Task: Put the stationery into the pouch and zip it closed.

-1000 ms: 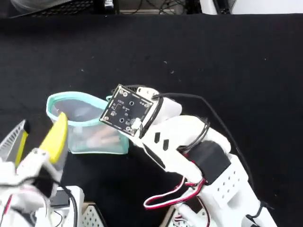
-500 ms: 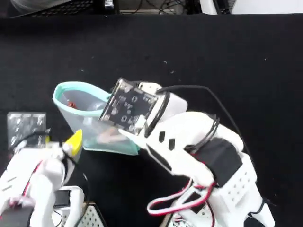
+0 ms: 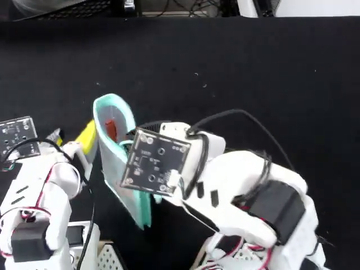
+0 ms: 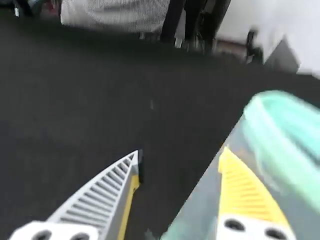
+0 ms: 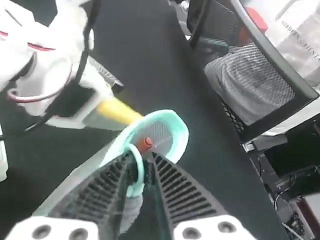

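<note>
The pouch (image 3: 115,152), clear with a teal rim, hangs tilted from my right gripper above the black table, its mouth (image 5: 159,131) open. A red-tipped piece of stationery (image 3: 111,129) lies inside it, seen through the mouth in the right wrist view (image 5: 145,142). My right gripper (image 5: 143,159) is shut on the teal rim, under the wrist camera board (image 3: 154,163). My left gripper (image 4: 179,155) is open just beside the pouch (image 4: 280,135), its yellow finger (image 3: 85,136) against the clear wall and nothing between the fingers.
The black table (image 3: 253,73) stretches bare behind and to the right. The left arm's white body (image 3: 39,191) sits at the front left, the right arm's body (image 3: 247,197) at the front right. Chairs and a person's sleeve (image 5: 250,75) lie beyond the table edge.
The pouch went from hanging broadside to hanging nearly edge-on, swung right by my right gripper. My left arm turned in, bringing its open gripper up against the pouch's side.
</note>
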You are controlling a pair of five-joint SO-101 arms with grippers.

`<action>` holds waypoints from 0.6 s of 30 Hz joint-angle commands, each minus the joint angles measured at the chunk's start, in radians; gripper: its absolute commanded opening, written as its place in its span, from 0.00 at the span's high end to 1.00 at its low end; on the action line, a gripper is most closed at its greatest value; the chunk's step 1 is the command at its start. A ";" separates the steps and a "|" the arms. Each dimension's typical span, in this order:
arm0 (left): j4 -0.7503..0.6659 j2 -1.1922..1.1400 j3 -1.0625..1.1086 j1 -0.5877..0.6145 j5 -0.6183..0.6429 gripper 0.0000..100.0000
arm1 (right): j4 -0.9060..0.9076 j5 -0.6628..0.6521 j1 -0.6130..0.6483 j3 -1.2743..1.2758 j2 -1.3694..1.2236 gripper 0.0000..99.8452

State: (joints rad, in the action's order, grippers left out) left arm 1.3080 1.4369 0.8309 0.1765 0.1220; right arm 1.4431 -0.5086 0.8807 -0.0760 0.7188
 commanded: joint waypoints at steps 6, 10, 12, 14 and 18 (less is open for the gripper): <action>0.456 0.005 -0.369 -0.004 -0.161 0.63 | -0.031 0.005 0.011 -0.054 -0.079 0.99; 0.453 0.064 -0.409 -0.007 -0.201 0.63 | -0.041 0.005 0.011 -0.054 -0.082 0.99; 0.453 0.123 -0.409 -0.059 -0.207 0.63 | -0.044 0.005 0.011 -0.054 -0.085 0.99; 0.453 0.192 -0.409 -0.163 -0.199 0.63 | -0.049 0.005 0.011 -0.053 -0.087 0.99; 0.453 0.316 -0.406 -0.397 -0.106 0.63 | -0.071 0.005 0.011 -0.056 -0.107 0.99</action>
State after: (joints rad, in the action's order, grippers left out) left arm 1.7561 1.6947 0.4549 -0.0644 -0.0468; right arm 1.4047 -0.5086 0.8792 -0.0898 0.6299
